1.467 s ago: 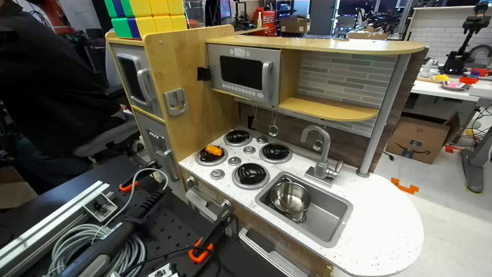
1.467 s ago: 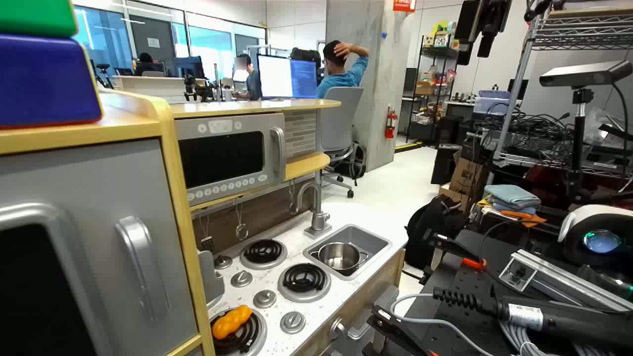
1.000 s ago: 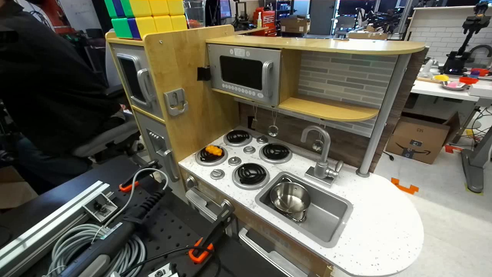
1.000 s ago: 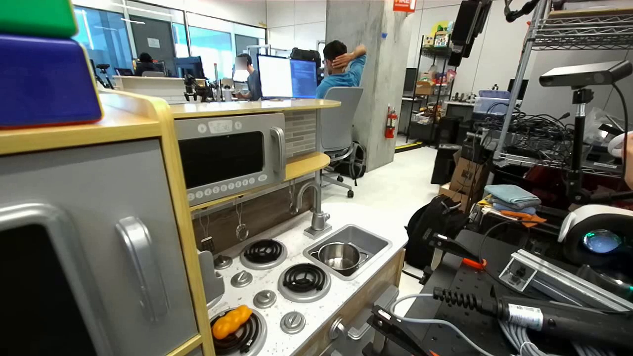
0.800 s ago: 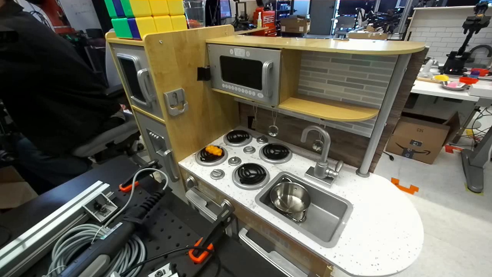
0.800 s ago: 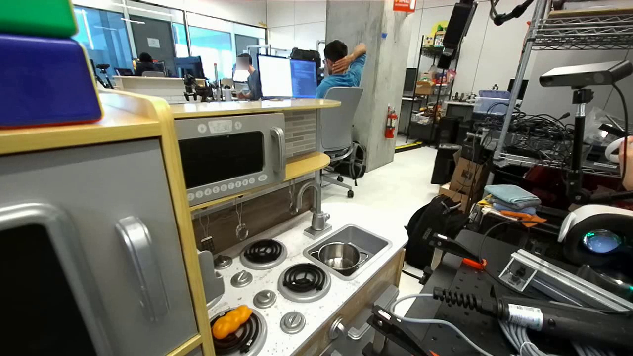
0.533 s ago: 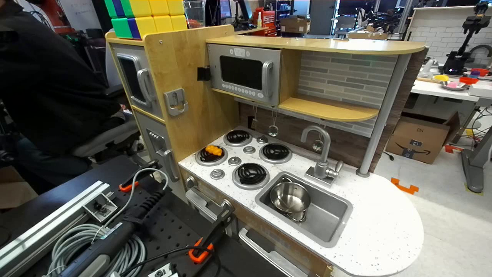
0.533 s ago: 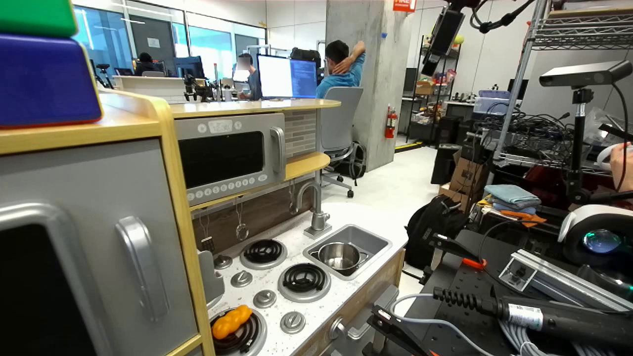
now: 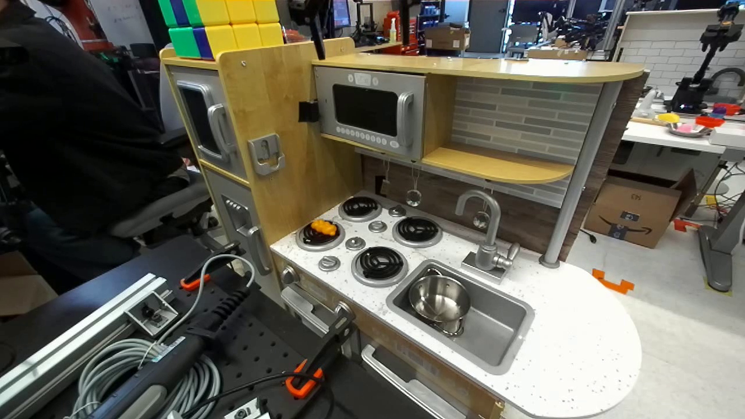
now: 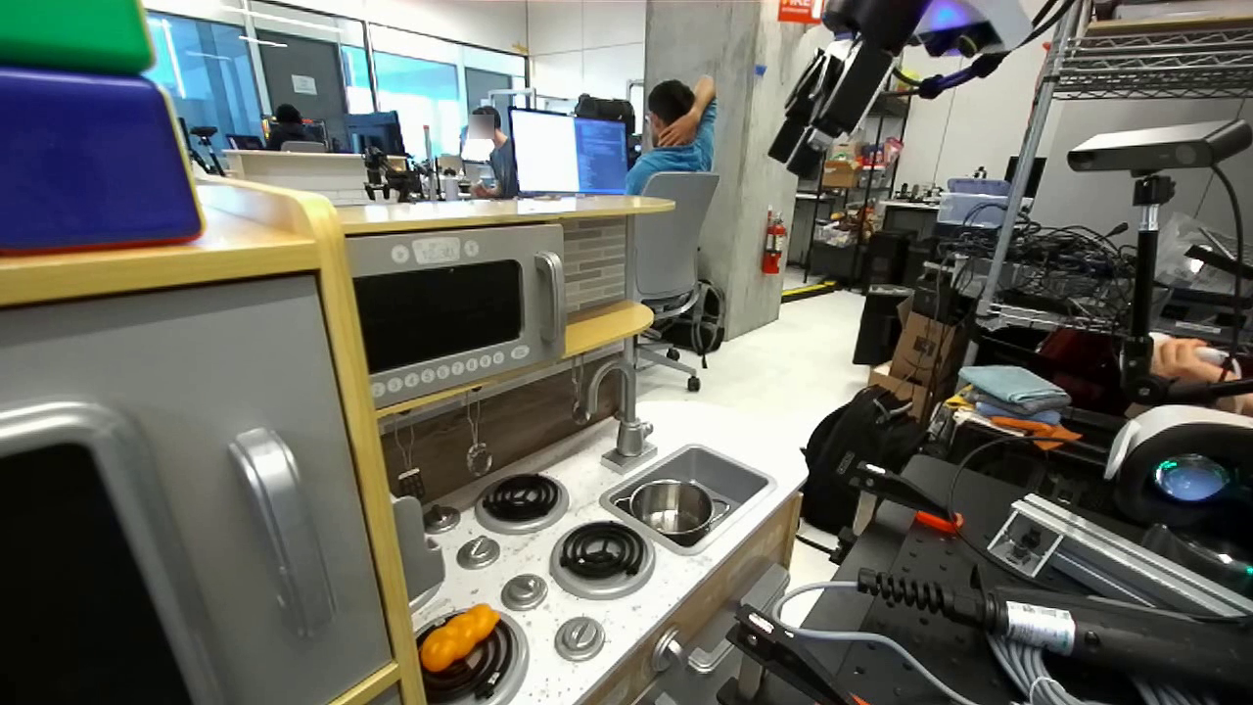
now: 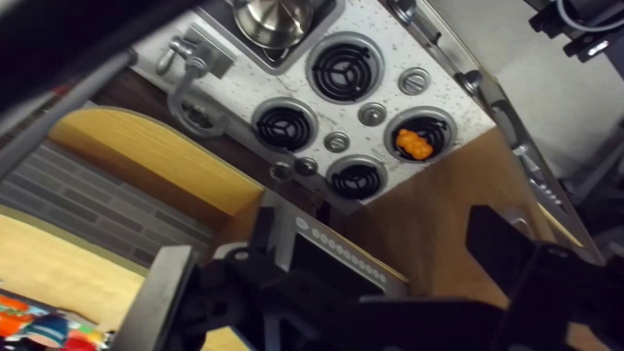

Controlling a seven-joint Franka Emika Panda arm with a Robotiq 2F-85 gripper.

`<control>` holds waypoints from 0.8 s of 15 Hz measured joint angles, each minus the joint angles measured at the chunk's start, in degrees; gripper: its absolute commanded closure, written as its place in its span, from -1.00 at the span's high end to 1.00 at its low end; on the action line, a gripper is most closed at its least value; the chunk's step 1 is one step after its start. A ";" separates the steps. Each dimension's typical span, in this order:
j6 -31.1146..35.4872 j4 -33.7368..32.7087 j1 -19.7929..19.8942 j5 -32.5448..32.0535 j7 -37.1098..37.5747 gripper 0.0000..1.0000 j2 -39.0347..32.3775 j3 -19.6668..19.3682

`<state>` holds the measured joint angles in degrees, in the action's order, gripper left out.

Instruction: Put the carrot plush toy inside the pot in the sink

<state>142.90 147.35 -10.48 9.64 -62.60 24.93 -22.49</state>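
One gripper [image 11: 373, 222] is coming down at the top of both exterior views, hanging lower than half a second ago; the wrist view is showing its fingers [image 11: 496, 243] standing wide, gripping nothing. So the approach is probably beginning, the grasp still waiting. The orange carrot toy [image 10: 458, 638] is lying unmoved on the burner [image 11: 440, 132] at the front corner of the bench [image 9: 582, 337], beside the tall cabinet [image 9: 273, 93]. Farther along the front edge, towards the rounded end, the sink [image 9: 495, 320] is holding the steel pot [image 9: 439, 297], which is standing open side up in the sink end nearer that burner; its inside is showing only bare metal.
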 measured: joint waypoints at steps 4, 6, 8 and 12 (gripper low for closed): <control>-2.22 -0.62 -0.33 4.03 -2.75 1.00 -1.76 0.84; -2.22 -0.63 0.11 4.03 -2.75 1.00 -1.75 0.93; -2.22 -0.63 0.14 4.03 -2.75 1.00 -1.75 0.93; -2.37 -0.57 0.57 4.03 -2.75 1.00 -2.18 1.85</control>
<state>140.52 146.78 -9.92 13.67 -65.36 22.74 -20.64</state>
